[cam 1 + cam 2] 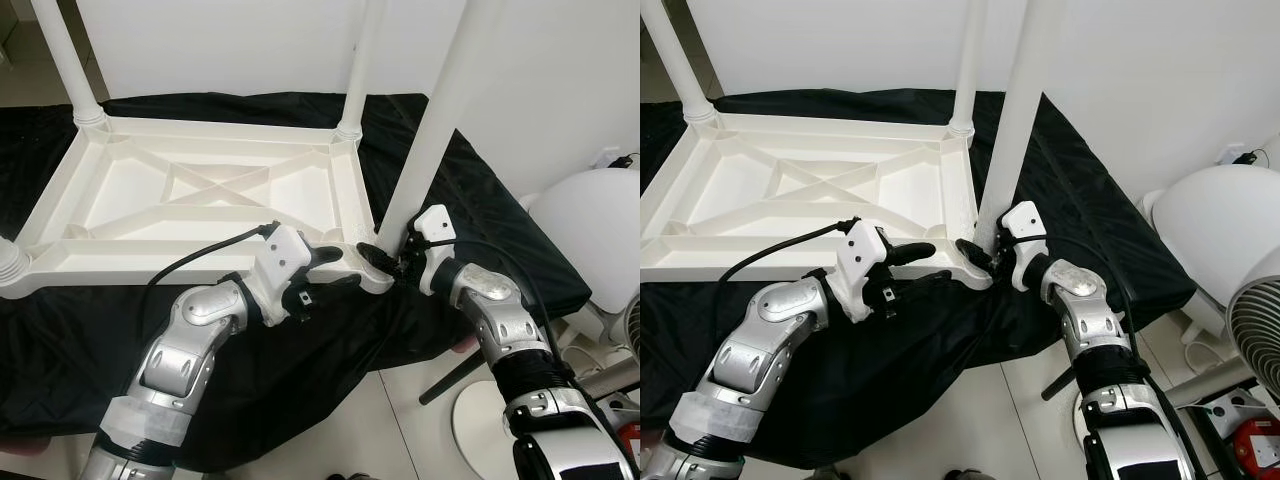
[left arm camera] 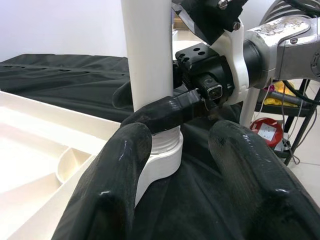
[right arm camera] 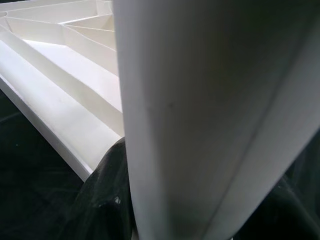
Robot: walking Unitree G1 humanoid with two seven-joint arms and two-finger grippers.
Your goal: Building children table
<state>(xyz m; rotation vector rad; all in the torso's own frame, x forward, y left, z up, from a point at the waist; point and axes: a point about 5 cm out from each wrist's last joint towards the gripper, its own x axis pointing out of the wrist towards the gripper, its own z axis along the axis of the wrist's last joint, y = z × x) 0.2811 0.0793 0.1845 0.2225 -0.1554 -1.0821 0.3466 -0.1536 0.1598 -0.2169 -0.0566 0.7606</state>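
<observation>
While the right gripper (image 1: 385, 258) holds the bottom of a white table leg (image 1: 432, 130), its two black fingers (image 2: 165, 111) are closed around the leg, one on each side. This leg stands up straight in the near right corner socket (image 2: 161, 157) of the white table top (image 1: 190, 195). The left gripper (image 1: 345, 262) is just beside that same corner. Its fingers (image 2: 117, 185) are spread wide, with one resting on the corner of the table top and the other over the black cloth (image 1: 300, 380). It holds nothing.

The table top lies upside down, so its crossed ribs face up. Two more white legs stand at the far corners, one at the far left (image 1: 68, 60) and one at the far right (image 1: 362, 65). A screw end (image 1: 12, 265) sticks out at the near left corner. The black cloth is spread under the table top and hangs down toward the pale floor (image 1: 400, 420). A round white thing (image 1: 590, 235) sits to the right, well apart from the table top.
</observation>
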